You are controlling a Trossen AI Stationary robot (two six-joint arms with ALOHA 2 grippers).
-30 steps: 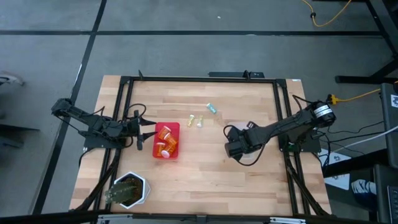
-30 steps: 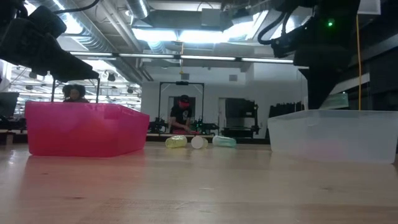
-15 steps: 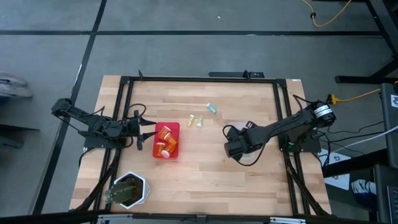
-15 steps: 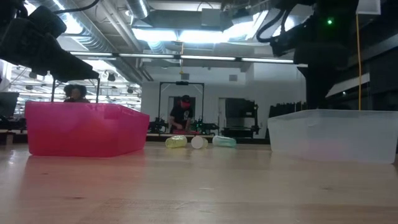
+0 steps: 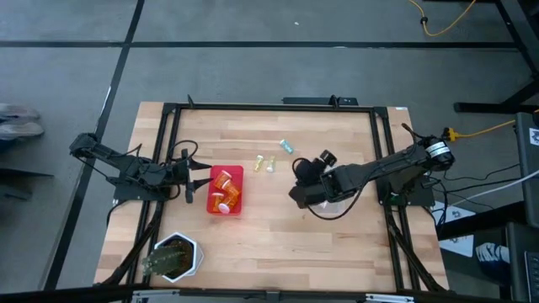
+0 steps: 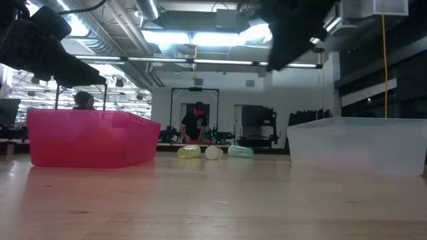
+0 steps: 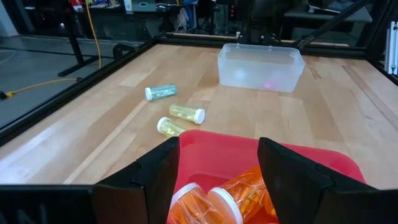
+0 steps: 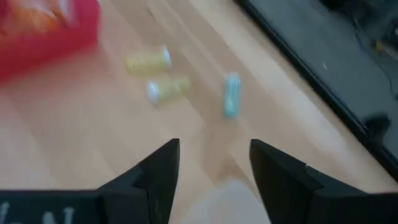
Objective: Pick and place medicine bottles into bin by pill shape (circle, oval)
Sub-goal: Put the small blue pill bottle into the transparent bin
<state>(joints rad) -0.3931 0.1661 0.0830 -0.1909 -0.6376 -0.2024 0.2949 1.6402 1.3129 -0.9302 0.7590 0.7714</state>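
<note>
Three small vials are seen lying loose on the pale wooden tabletop (image 5: 269,227), toward the far middle: a teal translucent vial (image 5: 286,146) and two yellow-green translucent vials (image 5: 258,162) (image 5: 270,164). In the right wrist view all three lie on their sides ahead of the claw: teal vial (image 8: 231,94), yellow-green pair (image 8: 147,61) (image 8: 166,89).

The red plastic bin (image 5: 240,172) is noted left of centre, holding orange translucent bottles with white caps (image 5: 224,190). A clear plastic bin (image 7: 260,65) stands to the right, largely hidden under the right arm in the high view.

Right claw (image 5: 298,180): raised over the tabletop beside the clear bin, fingers (image 8: 283,174) held apart, nothing between them. The loose vials lie beyond it, toward the far edge and slightly to the left; the teal vial is the closest. Its long axis runs roughly in line with the claw's forward view, so little or no wrist turn is judged needed before the fingers can close across it.

Left claw (image 5: 196,173): parked at the left wall of the red bin, fingers (image 7: 160,171) spread, empty. The yellow-green pair is judged farther from it than from the right claw, and the red bin stands between.

A white hexagonal pot (image 5: 175,257) sits at the near left corner, well apart.
</note>
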